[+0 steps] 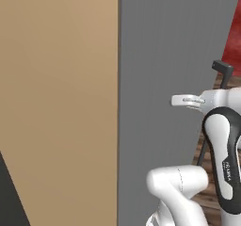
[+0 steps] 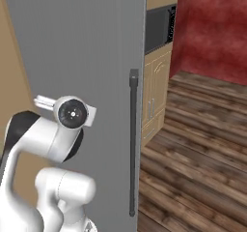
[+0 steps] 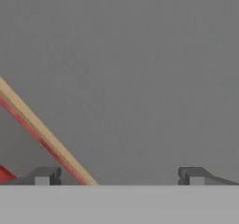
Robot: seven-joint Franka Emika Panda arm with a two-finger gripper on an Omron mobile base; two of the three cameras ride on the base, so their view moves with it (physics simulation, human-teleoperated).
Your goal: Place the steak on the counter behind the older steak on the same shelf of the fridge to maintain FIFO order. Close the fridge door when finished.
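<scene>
Facing fridge door [image 2: 72, 42], steak unsighted.
Gripper [image 3: 119, 176] spread wide, empty, close against grey panel; dark bar handle [image 2: 133, 144] to right. Steak judged soft, slick, light: grasp across fat sides.

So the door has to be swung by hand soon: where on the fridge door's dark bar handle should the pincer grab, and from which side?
Probably mid-length on the dark bar handle. It runs upright along the right edge of the fridge door, standing off the flat panel, so come straight at the door's front with the fingers to the bar's left and right. The pincer is open, facing the grey panel.
</scene>
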